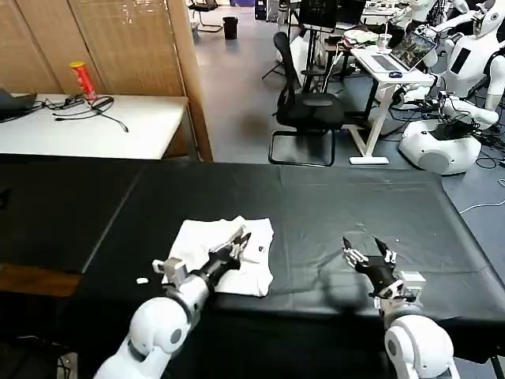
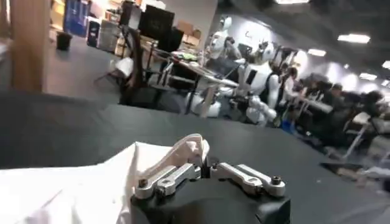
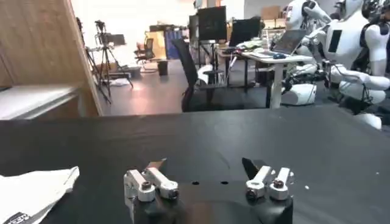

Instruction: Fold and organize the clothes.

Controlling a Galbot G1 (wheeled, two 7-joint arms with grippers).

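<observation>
Black cloth covers the bench [image 1: 331,205], with an office of desks and chairs behind. On the left gripper [image 1: 239,242], the fingers [image 2: 166,178] pinch a fold of the white T-shirt [image 1: 201,245], which lies bunched at the bench's near left; its print is mostly hidden. On the right gripper [image 1: 366,253], the fingers [image 3: 152,181] stand apart above bare cloth, well clear of the shirt.

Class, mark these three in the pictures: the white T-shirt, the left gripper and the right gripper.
white T-shirt [image 1: 207,237]: head view, on the bare cloth of its far left part.
left gripper [image 1: 239,244]: head view, midway between its fingertips, over the shirt.
right gripper [image 1: 367,251]: head view, midway between its spread fingertips.
</observation>
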